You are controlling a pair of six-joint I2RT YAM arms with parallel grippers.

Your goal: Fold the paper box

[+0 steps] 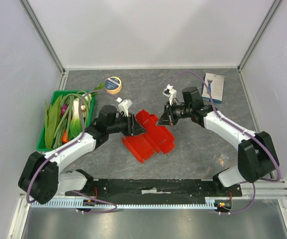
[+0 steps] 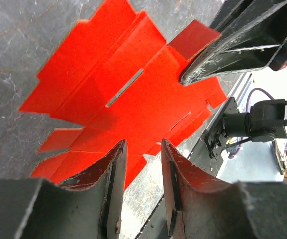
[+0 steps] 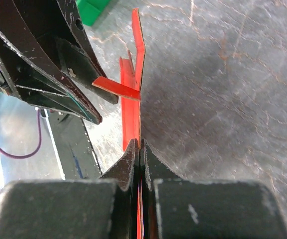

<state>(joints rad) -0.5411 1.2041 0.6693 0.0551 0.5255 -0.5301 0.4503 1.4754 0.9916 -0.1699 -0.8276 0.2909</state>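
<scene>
The red paper box lay in the middle of the grey desk, between the two arms, part of it raised on edge. The right gripper was pressed together on that raised edge, pinching the sheet. The left gripper stood spread at the box's other side, with nothing visibly between its fingers. A green basket of vegetables sat well apart on the left

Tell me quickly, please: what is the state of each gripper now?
Left gripper: open, jaws apart, holding nothing.
Right gripper: closed on the paper box edge.
</scene>
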